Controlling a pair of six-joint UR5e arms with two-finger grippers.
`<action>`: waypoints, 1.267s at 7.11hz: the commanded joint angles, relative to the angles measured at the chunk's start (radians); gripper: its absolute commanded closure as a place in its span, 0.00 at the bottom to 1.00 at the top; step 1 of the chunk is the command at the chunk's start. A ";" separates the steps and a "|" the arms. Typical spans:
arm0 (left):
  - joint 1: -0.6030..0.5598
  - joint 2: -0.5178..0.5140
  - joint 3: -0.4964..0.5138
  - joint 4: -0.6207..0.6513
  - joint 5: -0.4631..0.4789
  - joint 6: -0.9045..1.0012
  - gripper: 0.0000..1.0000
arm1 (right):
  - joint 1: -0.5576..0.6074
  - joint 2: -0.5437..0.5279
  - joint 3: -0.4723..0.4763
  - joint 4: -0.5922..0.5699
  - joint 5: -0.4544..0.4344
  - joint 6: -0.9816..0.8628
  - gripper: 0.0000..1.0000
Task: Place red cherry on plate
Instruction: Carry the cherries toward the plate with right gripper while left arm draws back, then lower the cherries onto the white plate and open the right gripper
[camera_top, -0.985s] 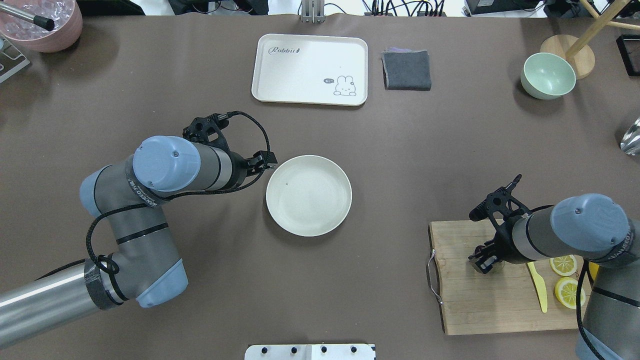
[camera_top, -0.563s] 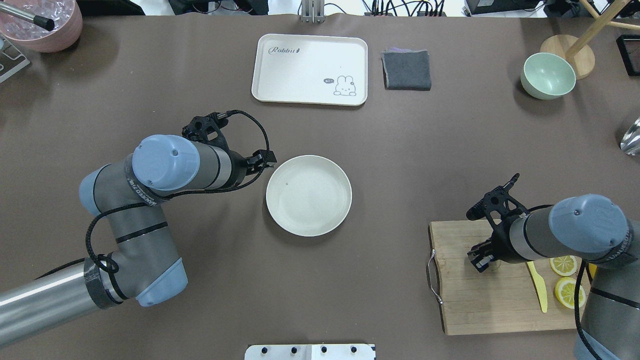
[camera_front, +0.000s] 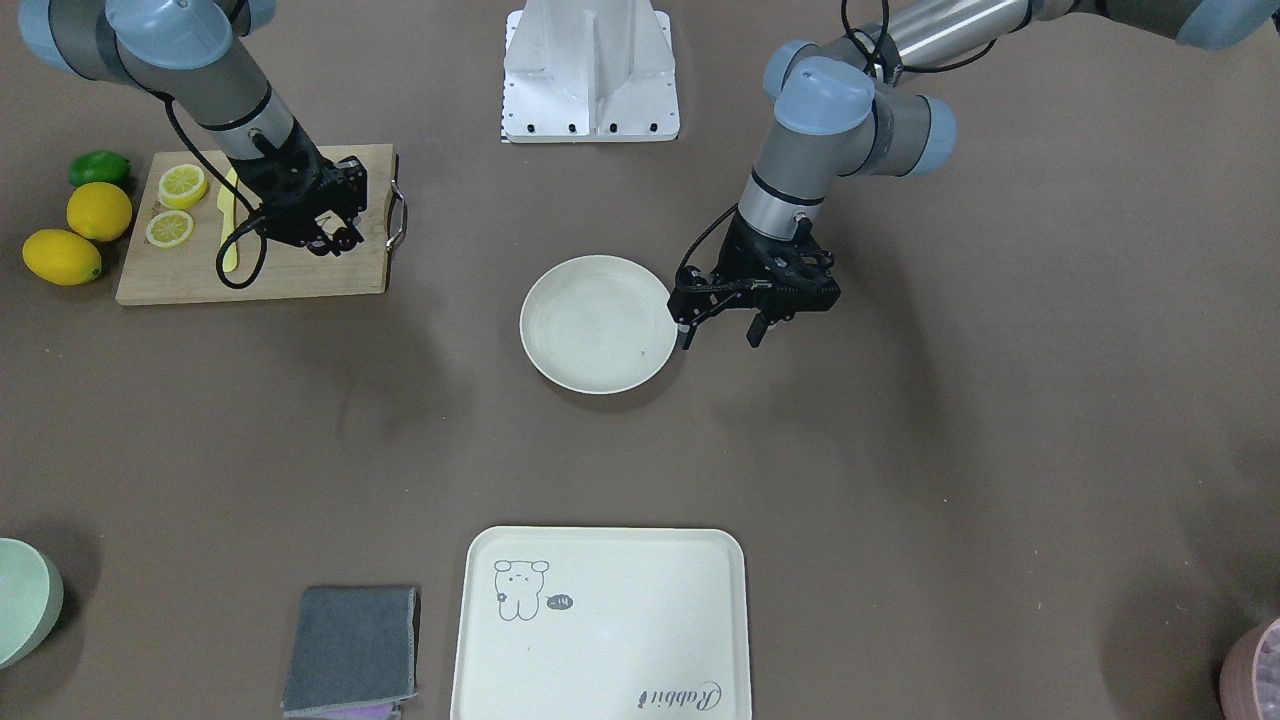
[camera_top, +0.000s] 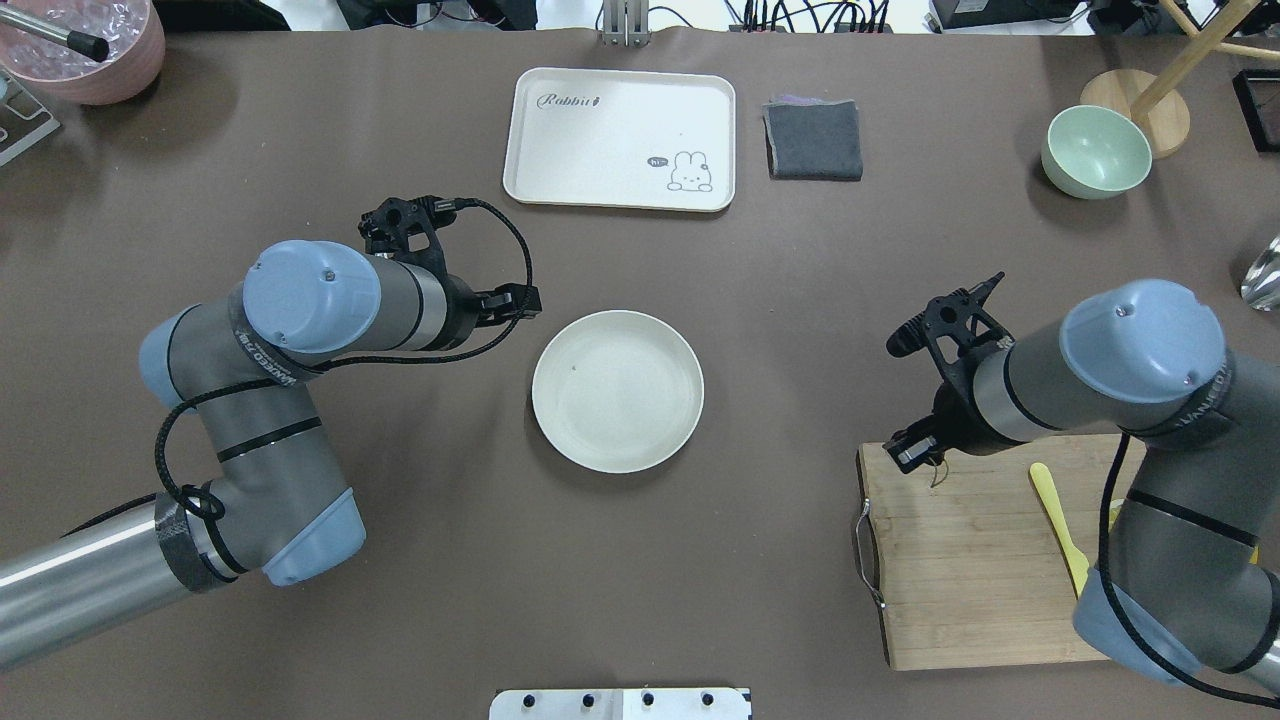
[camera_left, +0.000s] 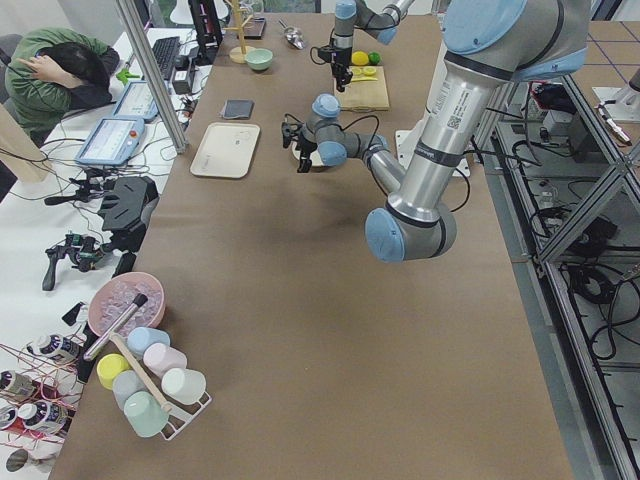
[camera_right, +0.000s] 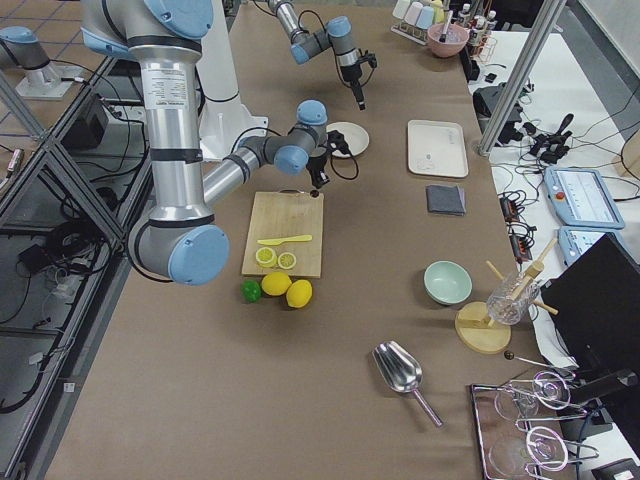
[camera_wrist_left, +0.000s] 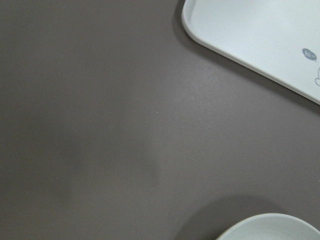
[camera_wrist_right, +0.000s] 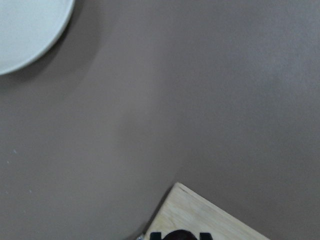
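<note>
The round cream plate (camera_top: 617, 390) lies bare at the table's middle, also in the front view (camera_front: 597, 322). My right gripper (camera_top: 918, 452) hangs over the far left corner of the wooden cutting board (camera_top: 970, 580), shut on the red cherry. A thin stem (camera_top: 935, 473) dangles under the fingers, and a small dark fruit (camera_right: 322, 183) shows below them in the right side view. The right wrist view shows the board corner (camera_wrist_right: 210, 220) and the plate (camera_wrist_right: 25, 30) far off. My left gripper (camera_front: 720, 335) stands open and holds nothing, just beside the plate's rim.
A cream tray (camera_top: 620, 140) with a rabbit drawing, a grey cloth (camera_top: 813, 140) and a pale green bowl (camera_top: 1096, 152) sit along the far side. A yellow knife (camera_top: 1055, 510), lemon slices (camera_front: 185, 185), two lemons (camera_front: 100, 210) and a lime (camera_front: 100, 167) are on or by the board.
My right gripper has risen from the board's middle and moved toward its far left corner, with the cherry in it. My left arm has drawn back a little from the plate.
</note>
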 joint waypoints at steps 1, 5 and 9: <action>-0.100 0.019 0.020 0.000 -0.008 0.145 0.02 | -0.003 0.239 -0.025 -0.199 0.000 0.107 1.00; -0.134 0.070 0.031 -0.023 0.001 0.151 0.02 | -0.101 0.599 -0.351 -0.214 -0.130 0.325 1.00; -0.182 0.088 0.031 -0.022 -0.008 0.219 0.02 | -0.141 0.669 -0.585 -0.090 -0.187 0.352 1.00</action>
